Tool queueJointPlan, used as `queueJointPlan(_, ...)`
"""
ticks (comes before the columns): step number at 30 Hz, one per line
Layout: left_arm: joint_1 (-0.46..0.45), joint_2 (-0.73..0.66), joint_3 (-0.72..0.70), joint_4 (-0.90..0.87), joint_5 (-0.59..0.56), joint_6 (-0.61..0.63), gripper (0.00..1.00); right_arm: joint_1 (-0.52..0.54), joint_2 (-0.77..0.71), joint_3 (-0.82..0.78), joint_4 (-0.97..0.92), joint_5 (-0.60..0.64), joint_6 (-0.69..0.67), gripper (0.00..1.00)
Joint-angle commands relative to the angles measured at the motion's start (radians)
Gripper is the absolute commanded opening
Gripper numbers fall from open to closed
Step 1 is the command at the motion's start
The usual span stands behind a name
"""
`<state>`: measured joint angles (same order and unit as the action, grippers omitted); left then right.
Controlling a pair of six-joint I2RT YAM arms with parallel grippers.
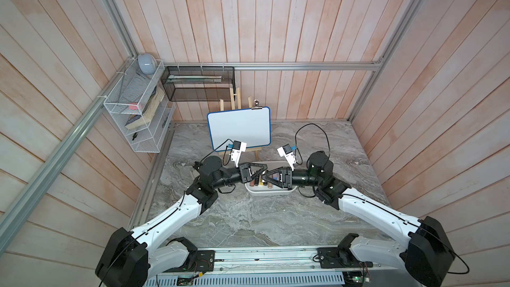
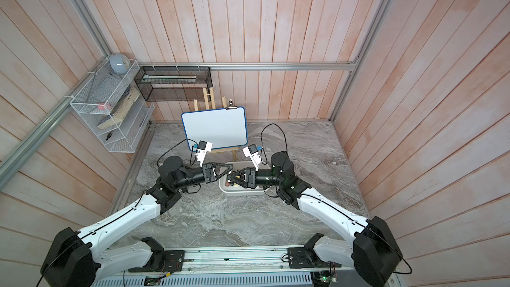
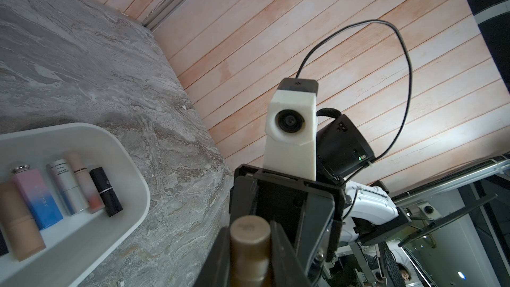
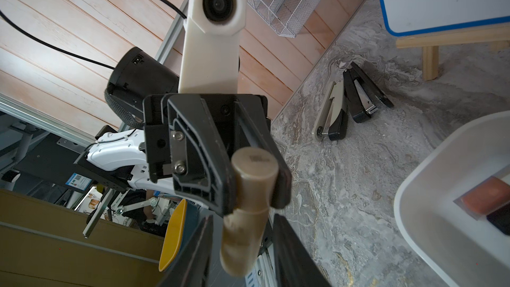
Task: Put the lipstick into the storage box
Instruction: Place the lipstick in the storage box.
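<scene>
Grey marble tabletop (image 1: 248, 216), white storage box (image 1: 270, 192), plank walls (image 1: 276, 23)

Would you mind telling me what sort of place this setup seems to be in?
Probably a robot test cell staged as a home desk: plank wall panels on an aluminium frame, a marble-look tabletop, and a whiteboard on an easel.
</scene>
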<state>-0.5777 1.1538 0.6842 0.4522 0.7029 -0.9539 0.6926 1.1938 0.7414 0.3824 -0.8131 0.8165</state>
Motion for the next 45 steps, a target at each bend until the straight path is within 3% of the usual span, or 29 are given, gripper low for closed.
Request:
queueJointPlan(1, 0.004, -0.005, -0.015, 0.0, 0.018, 0.023, 0.26, 0.013, 0.013, 0.03, 0.053, -0.001, 0.009, 0.34)
queueJointPlan(9, 0.004, -0.006, -0.017, -0.016, 0.016, 0.035, 0.29, 0.016, 0.024, 0.026, 0.081, 0.003, 0.025, 0.19)
queueJointPlan(17, 0.006, -0.015, -0.017, -0.045, 0.012, 0.05, 0.58, 0.015, 0.016, 0.026, 0.055, 0.037, 0.017, 0.18)
queueJointPlan(22, 0.019, -0.051, -0.015, -0.074, 0.01, 0.059, 0.69, -0.014, 0.013, 0.054, -0.082, 0.1, -0.019, 0.18)
queueJointPlan(27, 0.051, -0.124, -0.012, -0.187, -0.005, 0.106, 0.78, -0.082, 0.005, 0.104, -0.344, 0.261, -0.09, 0.18)
queueJointPlan(31, 0.068, -0.194, 0.003, -0.38, -0.092, 0.19, 0.86, -0.132, 0.014, 0.117, -0.474, 0.349, -0.141, 0.18)
queueJointPlan(39, 0.07, -0.275, 0.034, -0.715, -0.312, 0.316, 0.89, -0.139, 0.114, 0.171, -0.66, 0.556, -0.264, 0.18)
queueJointPlan(45, 0.07, -0.309, 0.012, -0.858, -0.441, 0.345, 0.89, -0.138, 0.22, 0.198, -0.708, 0.61, -0.315, 0.18)
